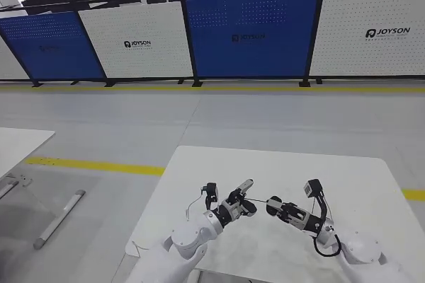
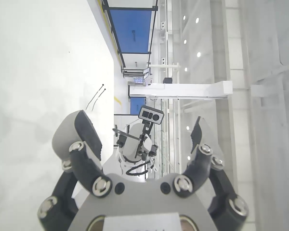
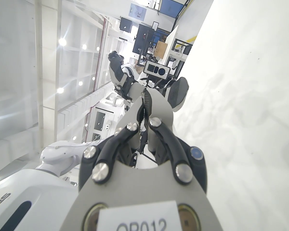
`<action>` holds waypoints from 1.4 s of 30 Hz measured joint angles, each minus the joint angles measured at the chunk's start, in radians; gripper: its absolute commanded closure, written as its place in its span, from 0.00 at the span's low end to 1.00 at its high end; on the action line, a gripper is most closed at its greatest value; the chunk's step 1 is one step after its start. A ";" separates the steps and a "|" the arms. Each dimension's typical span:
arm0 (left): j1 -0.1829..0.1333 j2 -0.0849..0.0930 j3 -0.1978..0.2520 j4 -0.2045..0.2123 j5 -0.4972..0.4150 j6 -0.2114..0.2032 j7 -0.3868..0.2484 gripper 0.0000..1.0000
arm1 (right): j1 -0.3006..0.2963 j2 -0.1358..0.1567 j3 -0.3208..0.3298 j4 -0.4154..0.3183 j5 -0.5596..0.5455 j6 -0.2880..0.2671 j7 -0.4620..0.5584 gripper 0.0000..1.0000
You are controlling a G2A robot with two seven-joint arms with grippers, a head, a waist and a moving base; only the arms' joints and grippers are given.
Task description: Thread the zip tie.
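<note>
Right wrist view | right fingers (image 3: 161, 106) pinch zip tie (image 3: 148, 102), strap mostly hidden | left fingers (image 2: 86, 131) wide

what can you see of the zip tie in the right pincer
The zip tie is a thin black strap, plastic by the look, with a ribbed face. The right pincer is shut on it partway along, clamping its flat sides. It is held above the white table, and its free length sticks out toward the open left pincer, which has no grip on it. Its head cannot be made out.
</note>
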 measured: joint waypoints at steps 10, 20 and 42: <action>0.010 0.004 0.005 0.002 0.050 -0.043 -0.057 1.00 | 0.000 0.000 0.000 0.000 0.000 0.000 0.000 1.00; 0.028 0.006 -0.002 -0.008 0.069 -0.083 -0.066 1.00 | 0.000 0.000 0.000 0.000 0.000 0.000 0.000 1.00; 0.058 0.011 -0.002 -0.050 0.198 -0.129 -0.036 0.91 | 0.000 0.000 0.000 0.000 0.000 0.000 0.000 1.00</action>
